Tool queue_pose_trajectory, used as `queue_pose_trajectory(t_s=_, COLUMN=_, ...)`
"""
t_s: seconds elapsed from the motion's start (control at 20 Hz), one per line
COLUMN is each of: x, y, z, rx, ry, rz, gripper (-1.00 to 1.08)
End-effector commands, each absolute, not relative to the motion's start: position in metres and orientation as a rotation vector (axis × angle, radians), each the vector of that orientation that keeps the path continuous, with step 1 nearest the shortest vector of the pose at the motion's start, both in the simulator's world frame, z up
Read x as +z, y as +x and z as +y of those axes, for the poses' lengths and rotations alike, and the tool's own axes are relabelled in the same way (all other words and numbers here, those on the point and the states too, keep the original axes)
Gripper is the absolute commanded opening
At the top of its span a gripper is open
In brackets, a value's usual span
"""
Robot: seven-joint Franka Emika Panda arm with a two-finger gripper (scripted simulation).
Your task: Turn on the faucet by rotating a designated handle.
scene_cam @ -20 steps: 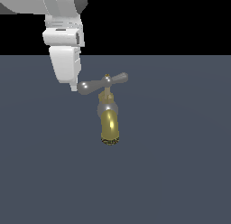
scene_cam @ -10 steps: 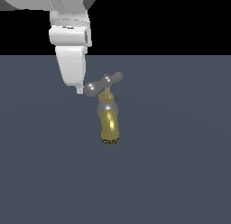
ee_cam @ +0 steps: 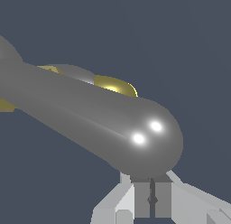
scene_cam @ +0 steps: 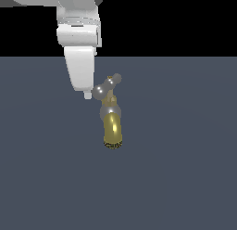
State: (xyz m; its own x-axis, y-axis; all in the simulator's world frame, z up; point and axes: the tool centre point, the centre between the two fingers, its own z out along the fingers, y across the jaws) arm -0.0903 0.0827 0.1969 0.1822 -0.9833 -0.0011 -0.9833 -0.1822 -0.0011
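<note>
1. Nearest in the wrist view, the gripper is seen with its two fingers pressed together, only a thin dark seam left between them; nothing is grasped, so it is clenched on itself, a posture judged suited to pushing rather than pinching
2. Just beyond the fingertips, the rounded bulbous end of the handle fills the wrist view, and the closed fingers appear to be set against or just beside that end; actual contact cannot be told
3. In the exterior view, the gripper is hung from above at the exterior view's left of the handle, its tip level with the near bulb, a placement judged to give leverage at the bar's end
4. The handle is carried atop the faucet, angled away towards the far side
5. Beneath it, the brass-gold spout is curved down towards the viewer over the plain dark grey floor
</note>
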Motion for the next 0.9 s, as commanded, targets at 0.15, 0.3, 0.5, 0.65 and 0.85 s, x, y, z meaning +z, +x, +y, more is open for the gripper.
queue_pose_trajectory(t_s=0.15, x=0.197, y=-0.089, z=0.056, rx=0.0, ry=-2.408, rz=2.016, gripper=-1.0)
queue_pose_trajectory(t_s=0.3, x=0.197, y=-0.088, z=0.037, rx=0.0, ry=-2.404, rz=2.022, gripper=-1.0)
queue_pose_trajectory(t_s=0.5, x=0.197, y=-0.086, z=0.012, rx=0.0, ry=-2.398, rz=2.029, gripper=-1.0)
queue_pose_trajectory(t_s=0.65, x=0.197, y=-0.086, z=-0.007, rx=0.0, ry=-2.394, rz=2.034, gripper=-1.0)
queue_pose_trajectory(t_s=0.85, x=0.197, y=-0.085, z=-0.024, rx=0.0, ry=-2.39, rz=2.039, gripper=-1.0)
